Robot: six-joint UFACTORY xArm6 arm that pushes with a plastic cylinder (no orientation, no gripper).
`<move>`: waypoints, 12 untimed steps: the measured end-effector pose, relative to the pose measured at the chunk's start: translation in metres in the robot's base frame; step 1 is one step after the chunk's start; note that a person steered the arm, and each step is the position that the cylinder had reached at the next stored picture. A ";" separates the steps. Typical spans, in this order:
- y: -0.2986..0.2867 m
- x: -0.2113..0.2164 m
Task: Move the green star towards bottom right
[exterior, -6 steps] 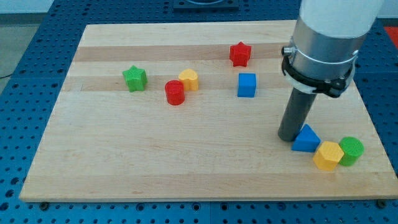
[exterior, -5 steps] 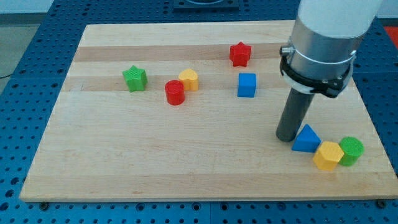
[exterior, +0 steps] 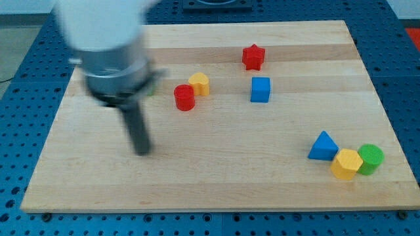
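Note:
The green star is hidden behind my arm at the board's upper left; only a sliver of green shows at the arm's right edge. My tip rests on the bare board, blurred by motion, below and slightly left of where the star sits, and left of the red cylinder.
A yellow block touches the red cylinder. A red star and a blue cube lie at upper centre. A blue triangle, a yellow hexagon and a green cylinder cluster at bottom right of the wooden board.
My arm has swept from beside the blue triangle at the right across to the board's left. It now covers the green star. No block has visibly moved.

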State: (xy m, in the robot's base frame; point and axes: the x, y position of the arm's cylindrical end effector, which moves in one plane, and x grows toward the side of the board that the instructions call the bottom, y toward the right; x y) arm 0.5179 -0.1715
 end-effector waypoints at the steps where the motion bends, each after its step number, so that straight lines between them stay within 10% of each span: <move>1: -0.086 -0.077; 2: -0.087 -0.176; 3: -0.025 -0.181; 9: 0.215 0.011; 12: 0.130 0.035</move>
State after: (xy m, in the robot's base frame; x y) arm 0.5527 -0.0416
